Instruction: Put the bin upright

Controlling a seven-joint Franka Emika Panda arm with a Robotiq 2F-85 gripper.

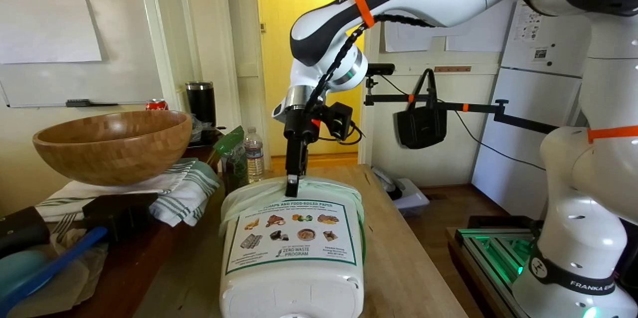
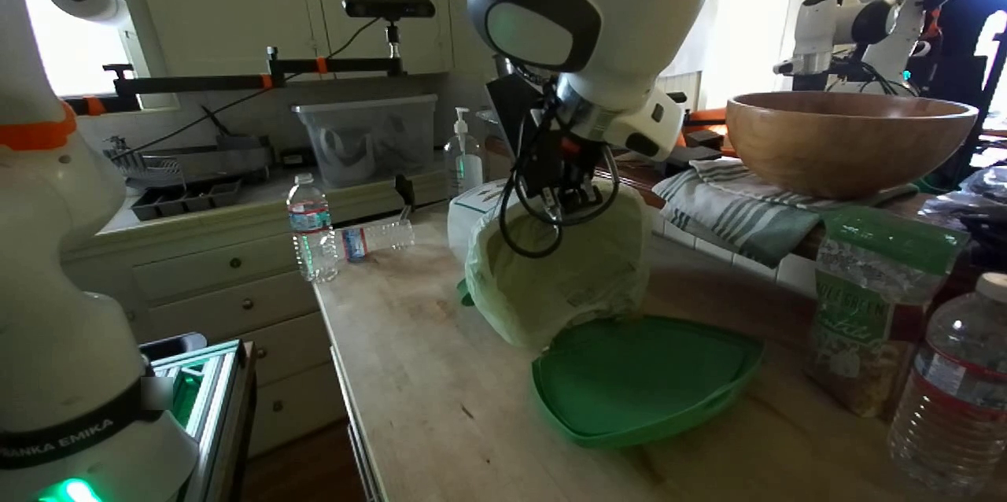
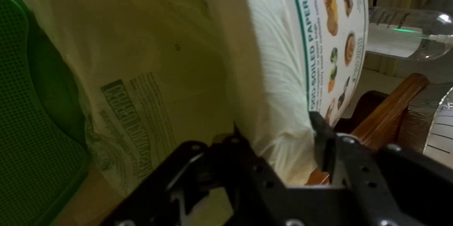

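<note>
The off-white bin (image 1: 294,283) lies on its side on the wooden table, its label facing up. In an exterior view its mouth, lined with a pale green bag (image 2: 543,282), faces the camera, and the green lid (image 2: 653,380) lies open on the table below the mouth. My gripper (image 1: 292,186) points down at the upper rim. In the wrist view the gripper (image 3: 277,123) is open astride the lined rim. One finger is inside the mouth and the other is outside by the label (image 3: 339,34). Whether either finger touches the bin, I cannot tell.
A large wooden bowl (image 1: 114,148) sits on a striped towel (image 1: 184,191) beside the bin. A green-topped food bag (image 2: 865,313) and a water bottle (image 2: 952,392) stand past the lid. Another bottle (image 2: 309,227) stands at the table edge near a fallen one (image 2: 381,238).
</note>
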